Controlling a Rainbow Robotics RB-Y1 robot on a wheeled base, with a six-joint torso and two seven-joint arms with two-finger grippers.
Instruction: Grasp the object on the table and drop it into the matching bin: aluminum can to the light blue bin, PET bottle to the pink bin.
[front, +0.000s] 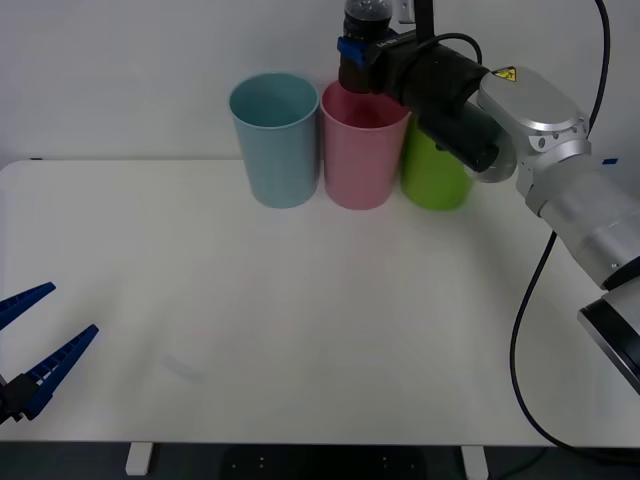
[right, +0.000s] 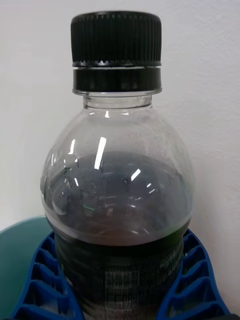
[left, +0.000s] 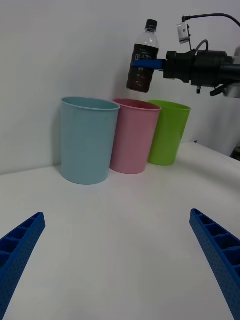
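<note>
1. Right gripper (left: 145, 64): blue ribbed fingers pinching the bottle around its dark lower half, one on each side. Arm stretched forward at the far edge of the table, holding the load above the bins. The low grip leaves the cap and shoulder free and keeps the bottle close to upright.

2. Bottle (left: 143, 57): small, clear plastic, black screw cap, dark liquid or band filling the lower body. Held in the air with a slight tilt, base hanging above the pink bin's rim, toward the side nearest the light blue bin. Judged position: staged for release, since plastic bottles go to pink.

3. Pink bin (front: 364, 150): tall, round, open top, middle of a row of three at the back of the table. It touches or nearly touches its neighbours.

4. Light blue bin (front: 275, 140): same shape, on the robot's left of the pink one. Meant for cans; not wanted here.

5. Green bin (front: 432, 178): same shape, on the right, partly hidden behind the right arm in the front view.

6. Table (front: 300, 330): plain white top, bare in front of the bins.

7. Left gripper (front: 30, 355): fingers spread wide, holding nothing, held well above the near left edge of the table.
</note>
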